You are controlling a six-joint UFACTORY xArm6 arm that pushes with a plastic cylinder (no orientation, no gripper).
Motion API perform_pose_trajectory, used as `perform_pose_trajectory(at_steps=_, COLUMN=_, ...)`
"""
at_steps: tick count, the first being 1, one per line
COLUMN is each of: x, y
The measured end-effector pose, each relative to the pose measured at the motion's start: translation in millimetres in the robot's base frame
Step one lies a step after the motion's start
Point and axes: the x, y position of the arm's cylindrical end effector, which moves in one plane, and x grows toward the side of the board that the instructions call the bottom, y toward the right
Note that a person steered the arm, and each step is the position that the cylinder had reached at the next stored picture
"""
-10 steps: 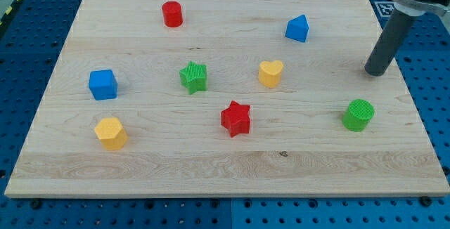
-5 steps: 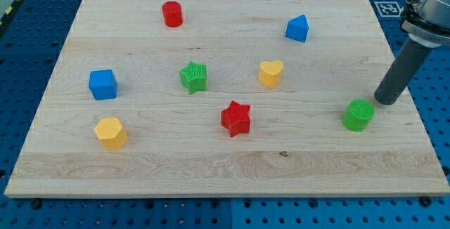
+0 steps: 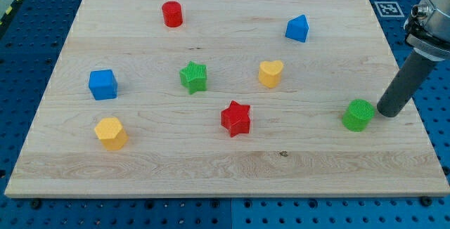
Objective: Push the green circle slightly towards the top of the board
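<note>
Now we place my tip (image 3: 387, 112) just right of the green circle (image 3: 358, 114); next we must go below it and push up.

A pale wooden board (image 3: 211, 162) lies on a blue perforated table (image 3: 28, 46).

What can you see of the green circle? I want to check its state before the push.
The green ribbed cylinder block stands upright on the pale wooden board, near the view's right edge, below mid-height. Its flat round top and side look finely ridged, like printed plastic. No other block is near it. My tip, the lower end of the dark rod, sits just to its right at about its height; whether they touch cannot be told.
</note>
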Motion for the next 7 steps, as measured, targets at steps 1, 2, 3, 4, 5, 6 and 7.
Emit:
perform_pose_trajectory(at_steps=1, x=8.9, y=-0.3)
perform_pose_trajectory(at_steps=2, x=12.9, y=-0.4)
perform_pose_trajectory(at_steps=3, x=17.2, y=-0.8)
perform_pose_trajectory(at_steps=4, x=22.2, y=-1.1)
perform_pose_trajectory(at_steps=5, x=32.2, y=-5.7)
perform_pose_trajectory(at_steps=6, x=32.9, y=-19.4)
perform_pose_trajectory(at_steps=7, x=32.9, y=-41.4)
